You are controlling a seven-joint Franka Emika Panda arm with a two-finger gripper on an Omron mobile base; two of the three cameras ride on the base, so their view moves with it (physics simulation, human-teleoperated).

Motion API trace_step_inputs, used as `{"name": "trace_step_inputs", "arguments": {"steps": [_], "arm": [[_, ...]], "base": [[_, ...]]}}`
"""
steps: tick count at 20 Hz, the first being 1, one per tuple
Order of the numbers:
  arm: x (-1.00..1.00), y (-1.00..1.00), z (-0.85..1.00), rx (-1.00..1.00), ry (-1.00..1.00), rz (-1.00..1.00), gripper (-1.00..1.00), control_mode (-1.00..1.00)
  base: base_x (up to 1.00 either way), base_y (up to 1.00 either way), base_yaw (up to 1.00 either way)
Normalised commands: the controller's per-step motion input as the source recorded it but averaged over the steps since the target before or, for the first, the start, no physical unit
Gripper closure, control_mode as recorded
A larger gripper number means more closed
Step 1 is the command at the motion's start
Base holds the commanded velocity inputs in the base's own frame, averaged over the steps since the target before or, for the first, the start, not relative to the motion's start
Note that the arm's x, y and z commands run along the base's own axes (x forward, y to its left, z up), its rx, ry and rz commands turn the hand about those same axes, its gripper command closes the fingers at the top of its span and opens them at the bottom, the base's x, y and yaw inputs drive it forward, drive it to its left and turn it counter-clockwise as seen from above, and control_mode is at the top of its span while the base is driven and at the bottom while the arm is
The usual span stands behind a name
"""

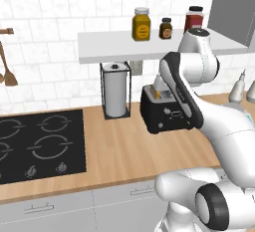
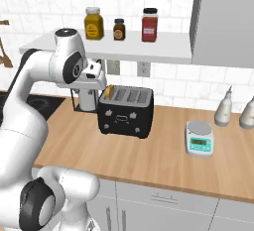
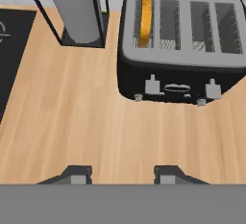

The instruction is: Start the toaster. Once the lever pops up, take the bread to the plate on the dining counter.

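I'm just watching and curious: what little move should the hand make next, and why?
Probably ease down toward the toaster and its left front lever. The hand hangs above bare counter with nothing between its fingers, while the bread stands in the leftmost slot.

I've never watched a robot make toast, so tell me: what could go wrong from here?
The toaster has two levers; the hand might press the one away from the bread. The paper towel holder stands close beside the bread's slot, so the arm could bump it. A hard push might slide the toaster.
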Motion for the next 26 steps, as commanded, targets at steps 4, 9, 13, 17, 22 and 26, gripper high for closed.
{"name": "trace_step_inputs", "arguments": {"steps": [4, 9, 13, 17, 22, 26], "arm": [[0.05, 0.00, -0.01, 0.00, 0.07, 0.00, -1.00, -1.00], [0.52, 0.00, -0.07, 0.00, 0.03, 0.00, -1.00, -1.00], [0.29, 0.00, -0.16, 0.01, 0.04, 0.00, -1.00, -1.00], [0.05, 0.00, -0.26, 0.00, 0.05, 0.00, -1.00, -1.00], [0.26, -0.01, -0.77, 0.00, 0.00, 0.00, -1.00, -1.00], [0.29, -0.13, -0.79, 0.00, 0.00, 0.00, -1.00, -1.00]], "base": [[0.00, 0.00, 0.00], [0.00, 0.00, 0.00], [0.00, 0.00, 0.00], [0.00, 0.00, 0.00], [0.00, 0.00, 0.00], [0.00, 0.00, 0.00]]}}
